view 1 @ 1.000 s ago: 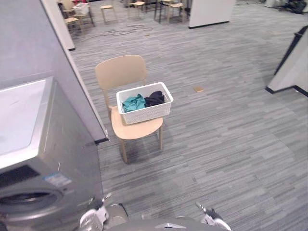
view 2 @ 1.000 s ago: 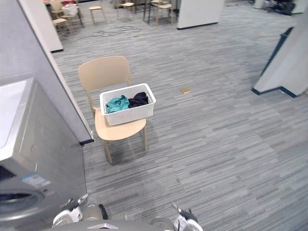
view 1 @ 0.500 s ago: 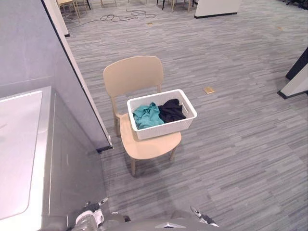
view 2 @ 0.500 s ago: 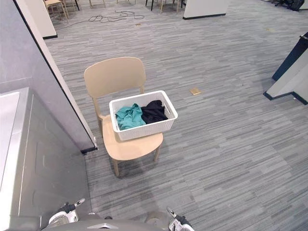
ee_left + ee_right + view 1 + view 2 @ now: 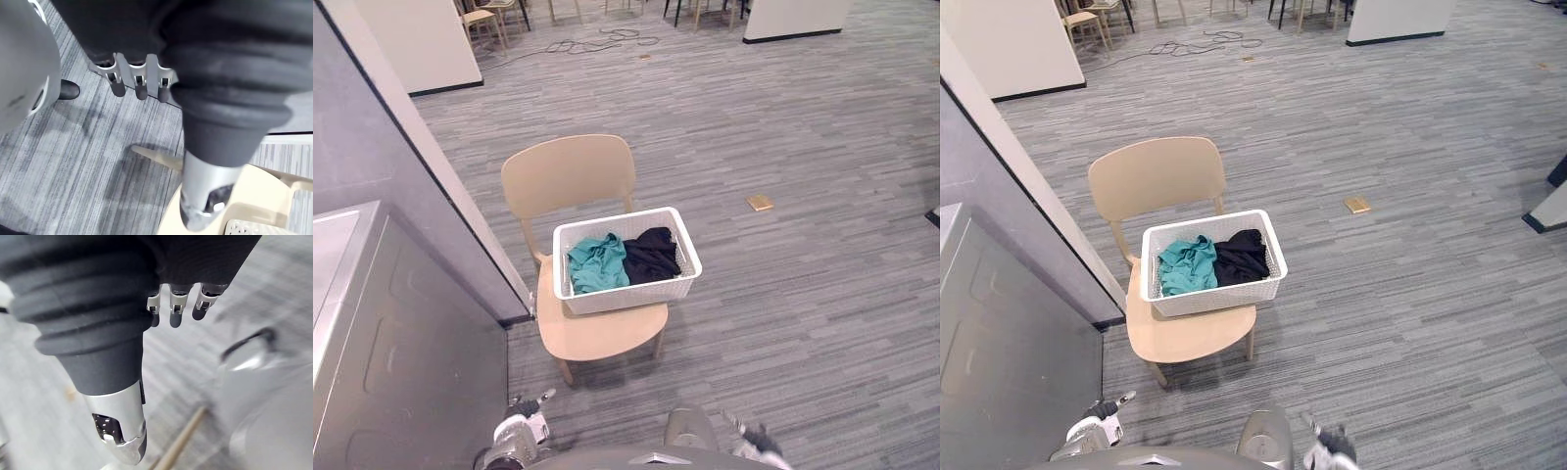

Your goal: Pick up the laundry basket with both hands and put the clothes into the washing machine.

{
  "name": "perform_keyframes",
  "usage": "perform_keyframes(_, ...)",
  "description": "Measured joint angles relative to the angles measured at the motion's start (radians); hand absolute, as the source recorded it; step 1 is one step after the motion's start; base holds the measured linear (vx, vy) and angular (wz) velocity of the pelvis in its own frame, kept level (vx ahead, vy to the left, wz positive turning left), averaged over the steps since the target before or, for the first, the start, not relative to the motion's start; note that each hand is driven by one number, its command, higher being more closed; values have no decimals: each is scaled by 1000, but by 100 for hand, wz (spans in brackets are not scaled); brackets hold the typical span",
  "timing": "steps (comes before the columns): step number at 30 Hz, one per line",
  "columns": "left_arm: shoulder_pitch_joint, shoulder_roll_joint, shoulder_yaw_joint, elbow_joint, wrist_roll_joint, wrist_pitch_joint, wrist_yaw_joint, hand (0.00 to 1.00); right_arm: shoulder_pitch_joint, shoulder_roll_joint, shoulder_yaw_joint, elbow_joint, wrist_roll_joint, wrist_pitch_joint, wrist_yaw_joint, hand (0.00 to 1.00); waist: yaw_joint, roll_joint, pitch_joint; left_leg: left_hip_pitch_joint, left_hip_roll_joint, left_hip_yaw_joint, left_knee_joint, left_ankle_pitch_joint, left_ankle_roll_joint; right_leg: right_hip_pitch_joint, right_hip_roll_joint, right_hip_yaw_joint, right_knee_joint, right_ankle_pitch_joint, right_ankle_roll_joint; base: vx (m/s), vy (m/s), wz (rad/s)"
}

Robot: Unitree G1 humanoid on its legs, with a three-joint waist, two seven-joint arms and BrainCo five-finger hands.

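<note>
A white laundry basket [image 5: 625, 296] sits on the seat of a beige chair [image 5: 570, 176] ahead of me. It holds a teal garment [image 5: 597, 262] and a black garment [image 5: 649, 255]. The grey washing machine [image 5: 382, 362] stands at my lower left, its door out of sight. My left hand [image 5: 517, 432] hangs low by the machine, well short of the chair, with its fingers [image 5: 140, 81] relaxed and empty. A corner of the basket [image 5: 249, 227] shows past its thumb. My right hand [image 5: 754, 439] also hangs low, and its fingers [image 5: 175, 308] are straight and hold nothing.
A grey partition wall [image 5: 401, 166] runs beside the chair on the left, above the machine. A small tan plate [image 5: 760, 203] lies on the carpet to the right. More chairs and a cable [image 5: 607, 39] are far back by a white panel [image 5: 421, 44].
The camera has moved: the chair and basket now sit lower in the picture and more of the machine is cut off at the left. Both hands stay low.
</note>
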Motion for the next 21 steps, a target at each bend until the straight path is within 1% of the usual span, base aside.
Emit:
perform_keyframes(1, 3, -1, 3, -1, -7, -1, 5, 0, 10, -2, 17, -81, 0, -2, -3, 0, -1, 0, -1, 0, -1, 1, -3, -1, 1, 2, -1, -2, -7, 4, 1, -56, 19, -1)
perform_keyframes(3, 7, -2, 12, -1, -29, -4, 9, 0, 35, 1, 50, -346, -22, -26, -7, 0, 0, -1, -4, -9, -2, 6, -8, -1, 2, 2, -1, -6, -35, 23, 2, -45, 51, -1)
perform_keyframes(5, 13, -3, 9, -1, -27, -7, 13, 0, 52, 1, 50, -474, -71, -55, -9, 0, 0, 3, -14, -19, -6, 8, -23, 7, -8, 0, 1, -7, -61, 38, 6, 4, 57, 1)
perform_keyframes(6, 18, -2, 7, -1, -26, -7, 15, 0, 57, 0, 51, -535, -83, -70, -10, 0, -2, 5, -19, -20, -11, 8, -33, 12, -7, -1, 1, -6, -74, 49, 9, 35, 56, -1)
perform_keyframes(7, 21, -2, 6, -1, -21, -7, 15, 0, 59, -1, 51, -563, -104, -74, -10, 0, -3, 6, -22, -20, -14, 8, -39, 14, -6, -2, 1, -5, -82, 53, 10, 60, 62, -4)
perform_keyframes(9, 26, 1, -20, 1, -8, -7, 15, 0, 63, -10, 67, -629, -165, -89, -11, 0, -7, 14, -28, -31, -21, 12, -46, 19, -2, -7, 2, -2, -110, 70, 14, 53, 59, -5)
perform_keyframes(10, 29, 9, -69, 4, 4, -7, 14, 0, 42, -35, 86, -656, -218, -94, -13, 0, -8, 21, -34, -55, -24, 11, -46, 22, 1, -17, 3, 1, -142, 93, 16, 35, 61, -2)
perform_keyframes(11, 28, 17, -102, 6, 8, -7, 13, 0, 19, -61, 98, -655, -257, -95, -16, 0, -9, 25, -36, -72, -27, 3, -45, 27, 7, -17, 4, -3, -169, 110, 19, 27, 65, 6)
perform_keyframes(12, 28, 25, -145, 5, 24, -8, 11, 0, -26, -108, 132, -648, -313, -98, -21, 0, -9, 31, -35, -94, -28, -10, -44, 32, 11, -13, 4, -14, -209, 137, 20, 15, 47, 12)
perform_keyframes(13, 27, 34, -165, 5, 26, -9, 11, 0, -59, -138, 151, -634, -334, -102, -30, 0, -8, 30, -33, -105, -29, -13, -44, 35, 12, -13, 4, -18, -228, 150, 21, -15, 41, 15)
perform_keyframes(14, 21, 47, -202, 5, 40, -10, 11, 0, -154, -213, 206, -586, -383, -111, -47, 0, -8, 29, -19, -124, -30, -24, -39, 39, 14, -4, 4, -26, -264, 176, 21, -27, 31, 13)
perform_keyframes(15, 16, 51, -222, 5, 42, -11, 11, 0, -215, -256, 239, -545, -416, -113, -56, 0, -10, 31, -6, -129, -30, -35, -37, 40, 15, 6, 4, -34, -283, 188, 20, -61, 34, 18)
perform_keyframes(16, 12, 57, -247, 3, 42, -14, 11, 0, -310, -318, 287, -479, -447, -115, -61, 0, -6, 33, 6, -142, -31, -44, -35, 41, 17, 9, 2, -41, -300, 201, 21, -112, 24, 27)
perform_keyframes(17, -4, 66, -276, 2, 41, -24, 12, 0, -481, -408, 373, -356, -483, -117, -62, 0, 4, 38, 37, -168, -33, -64, -25, 47, 21, 7, -1, -52, -316, 217, 18, -103, 18, 29)
perform_keyframes(19, -23, 74, -299, -1, 38, -29, 14, 0, -642, -478, 464, -243, -510, -110, -63, 0, 12, 49, 81, -199, -33, -92, -11, 53, 21, 1, -6, -72, -319, 225, 17, -127, -11, 38)
perform_keyframes(20, -37, 79, -317, -11, 22, -29, 15, 0, -753, -530, 534, -162, -510, -108, -57, 0, 20, 60, 120, -232, -33, -115, 0, 60, 23, -8, -10, -91, -317, 229, 13, -192, -34, 50)
perform_keyframes(21, -40, 82, -326, -33, 9, -31, 17, 0, -845, -568, 596, -85, -510, -105, -52, 0, 34, 67, 137, -266, -33, -130, 1, 74, 22, -38, -12, -101, -314, 236, 9, -142, -34, 44)
